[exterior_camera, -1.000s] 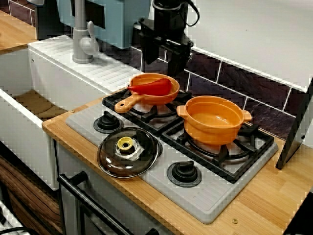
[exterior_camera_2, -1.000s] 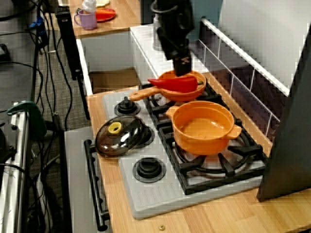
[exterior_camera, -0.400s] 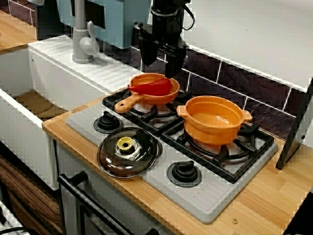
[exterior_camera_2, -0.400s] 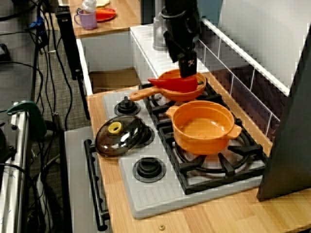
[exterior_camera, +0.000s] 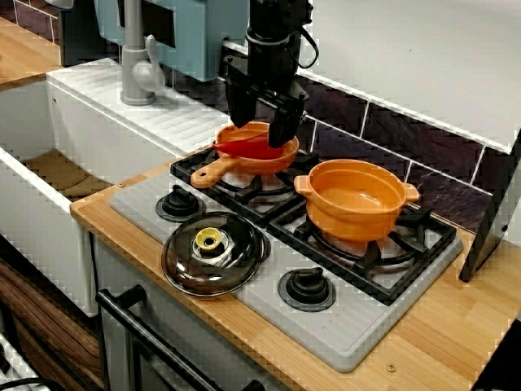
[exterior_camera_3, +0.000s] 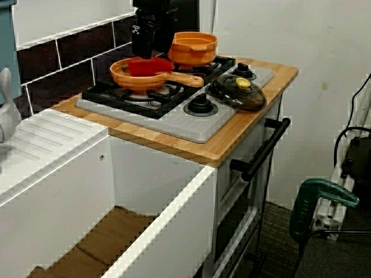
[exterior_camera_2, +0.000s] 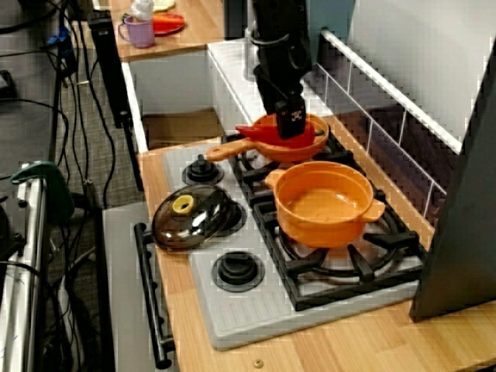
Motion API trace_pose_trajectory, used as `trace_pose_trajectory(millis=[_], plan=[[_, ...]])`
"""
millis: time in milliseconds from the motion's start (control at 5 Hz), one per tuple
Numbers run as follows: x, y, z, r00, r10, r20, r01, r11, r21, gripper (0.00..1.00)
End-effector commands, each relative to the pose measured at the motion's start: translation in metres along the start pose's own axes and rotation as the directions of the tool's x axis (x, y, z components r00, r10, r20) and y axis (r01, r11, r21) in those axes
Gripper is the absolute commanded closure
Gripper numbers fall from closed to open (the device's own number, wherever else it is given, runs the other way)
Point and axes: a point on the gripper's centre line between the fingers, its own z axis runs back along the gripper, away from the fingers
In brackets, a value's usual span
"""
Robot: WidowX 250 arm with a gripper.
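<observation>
gripper [exterior_camera: 260, 129] seen with fingers spread apart, held just above the red object [exterior_camera: 251, 147], contact not discernible, red object laid across the orange frying pan [exterior_camera: 281, 157] on a hob burner, orange pot [exterior_camera: 358, 204] set on the neighbouring burner, glass lid [exterior_camera: 213, 254] laid near the knobs

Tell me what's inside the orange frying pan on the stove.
A red pepper-like piece lies across the frying pan, its tip reaching the rim. The open gripper hangs right over it and hides part of the pan's floor.

The fingers [exterior_camera: 282, 129] hide part of the red object [exterior_camera: 248, 148].
</observation>
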Motion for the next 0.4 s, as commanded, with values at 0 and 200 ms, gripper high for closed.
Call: trace_pose_trajectory(millis=[0, 200], plan=[[0.0062, 0.0020, 0.0142, 0.998, 0.006, 0.055, -0.006, 1.000, 0.006, 0.00], [0.0054, 0.0014, 0.0120, 0.999, 0.005, 0.054, -0.005, 1.000, 0.010, 0.00]])
